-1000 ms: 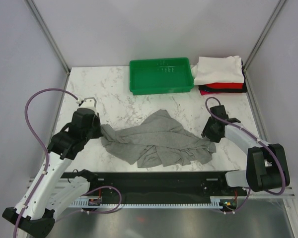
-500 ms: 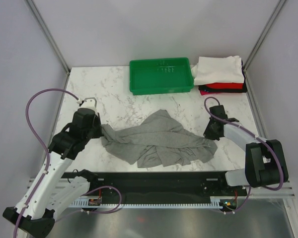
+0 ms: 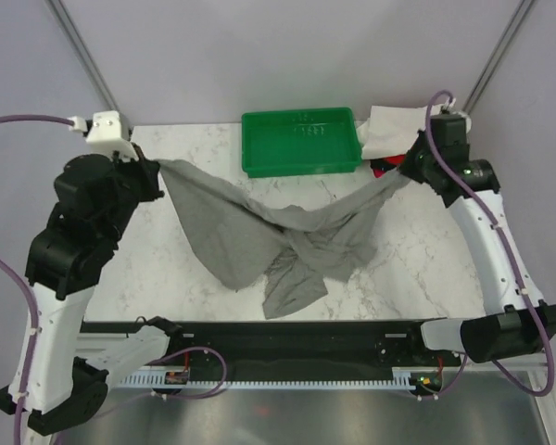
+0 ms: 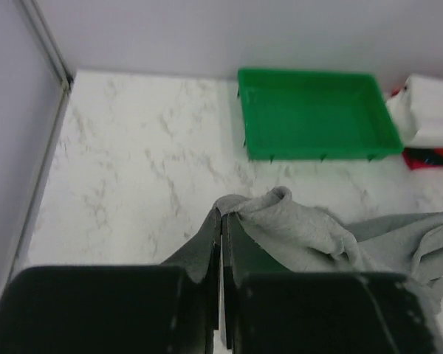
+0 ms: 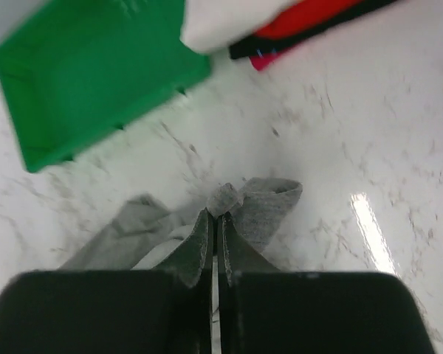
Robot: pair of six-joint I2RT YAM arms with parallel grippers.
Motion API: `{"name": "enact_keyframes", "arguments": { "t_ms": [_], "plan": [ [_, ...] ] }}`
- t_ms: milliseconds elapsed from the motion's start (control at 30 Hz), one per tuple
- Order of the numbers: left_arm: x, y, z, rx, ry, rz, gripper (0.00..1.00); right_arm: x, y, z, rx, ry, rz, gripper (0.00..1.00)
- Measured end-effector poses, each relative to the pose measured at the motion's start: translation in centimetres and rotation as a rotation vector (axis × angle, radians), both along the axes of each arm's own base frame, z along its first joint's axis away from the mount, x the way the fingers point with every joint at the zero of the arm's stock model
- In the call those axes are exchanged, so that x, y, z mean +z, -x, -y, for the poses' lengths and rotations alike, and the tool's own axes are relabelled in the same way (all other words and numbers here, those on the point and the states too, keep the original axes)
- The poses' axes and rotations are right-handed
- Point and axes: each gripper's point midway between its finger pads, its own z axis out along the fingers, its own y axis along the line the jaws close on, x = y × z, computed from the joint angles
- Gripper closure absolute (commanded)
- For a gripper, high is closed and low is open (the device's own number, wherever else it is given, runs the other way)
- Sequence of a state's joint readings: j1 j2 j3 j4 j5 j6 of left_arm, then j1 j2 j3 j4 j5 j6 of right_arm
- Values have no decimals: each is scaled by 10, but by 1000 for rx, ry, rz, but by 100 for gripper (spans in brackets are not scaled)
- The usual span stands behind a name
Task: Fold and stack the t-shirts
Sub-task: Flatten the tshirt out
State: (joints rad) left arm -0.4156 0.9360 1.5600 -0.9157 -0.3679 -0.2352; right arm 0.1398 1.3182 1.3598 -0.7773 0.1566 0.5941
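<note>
The large heather-grey cloth t-shirt (image 3: 278, 243) hangs stretched over the middle of the white marble bench (image 3: 417, 269). The left gripper (image 3: 154, 173) pinches one end near the far-left corner. The right gripper (image 3: 410, 173) pinches the other end near the far-right corner, by the stack of folded white, red and black t-shirts (image 5: 303, 18). A green plastic tray (image 3: 301, 170) sits at the far edge.
</note>
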Motion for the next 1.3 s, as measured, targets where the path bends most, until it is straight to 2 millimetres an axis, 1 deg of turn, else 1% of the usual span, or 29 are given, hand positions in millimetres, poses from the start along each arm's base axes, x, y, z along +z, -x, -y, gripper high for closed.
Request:
{"name": "enact_keyframes", "arguments": {
  "t_ms": [67, 133, 200, 267, 300, 367, 433, 467, 533, 567, 600, 633, 667, 700, 733, 767, 833, 867, 900, 933, 967, 1000, 1033, 1067, 1100, 1167, 1233, 1267, 1300],
  "plan": [
    [38, 0, -1, -4, 10, 83, 98, 65, -7, -1, 5, -11, 130, 100],
    [79, 4, -4, -8, 22, 177, 98, 116, -6, 0, 12, -18, 240, 100],
    [114, 9, -8, -9, 30, 259, 98, 165, 3, 1, 25, -21, 348, 100],
    [139, 17, -13, -7, 39, 327, 98, 196, 17, 3, 34, -18, 425, 100],
    [148, 21, -15, -4, 44, 356, 98, 207, 25, 4, 36, -13, 454, 100],
    [161, 31, -22, 10, 56, 404, 98, 222, 41, 9, 32, -5, 498, 99],
    [170, 45, -29, 20, 77, 450, 98, 226, 56, 13, 24, 0, 524, 97],
    [172, 49, -31, 24, 85, 470, 98, 221, 63, 15, 18, 3, 523, 93],
    [169, 62, -38, 30, 99, 498, 98, 203, 72, 17, 14, 7, 500, 89],
    [164, 68, -41, 33, 103, 509, 98, 189, 78, 17, 14, 5, 478, 73],
    [158, 72, -43, 33, 104, 510, 98, 170, 81, 16, 14, -5, 445, 58],
    [150, 75, -44, 31, 103, 506, 98, 148, 83, 13, 22, -20, 415, 46],
    [140, 75, -43, 28, 105, 502, 98, 126, 86, 11, 29, -28, 371, 43],
    [120, 73, -41, 18, 96, 472, 98, 98, 87, 8, 39, -35, 317, 44],
    [104, 70, -38, 10, 91, 442, 98, 61, 88, 5, 49, -42, 238, 47],
    [83, 65, -33, -2, 91, 407, 98, 32, 89, 3, 56, -43, 164, 51],
    [24, 53, -19, -42, 75, 281, 98, -38, 86, -2, 69, -45, -18, 47],
    [-3, 47, -12, -61, 72, 221, 98, -65, 86, -4, 74, -45, -98, 38],
    [-30, 42, -5, -80, 66, 158, 98, -95, 85, -7, 80, -45, -192, 35],
    [-63, 38, 2, -100, 53, 74, 98, -120, 86, -8, 86, -42, -271, 32],
    [-90, 36, 7, -115, 43, 2, 98, -139, 89, -9, 92, -38, -334, 31],
    [-117, 37, 10, -126, 31, -73, 98, -152, 93, -9, 98, -39, -374, 31],
    [-135, 38, 11, -128, 21, -124, 98, -158, 97, -10, 102, -42, -392, 31],
    [-150, 39, 11, -125, 13, -167, 98, -158, 100, -10, 105, -45, -389, 32],
    [-160, 41, 11, -124, 7, -197, 98, -153, 101, -10, 107, -47, -365, 34],
    [-169, 46, 9, -116, 15, -204, 98, -137, 99, -12, 115, -62, -287, 39],
    [-168, 49, 7, -112, 34, -177, 98, -122, 102, -16, 126, -86, -196, 42],
    [-167, 51, 6, -111, 45, -159, 98, -122, 106, -19, 128, -99, -175, 44],
    [-166, 54, 5, -111, 57, -136, 98, -127, 113, -23, 138, -114, -163, 44]
  ]
}}
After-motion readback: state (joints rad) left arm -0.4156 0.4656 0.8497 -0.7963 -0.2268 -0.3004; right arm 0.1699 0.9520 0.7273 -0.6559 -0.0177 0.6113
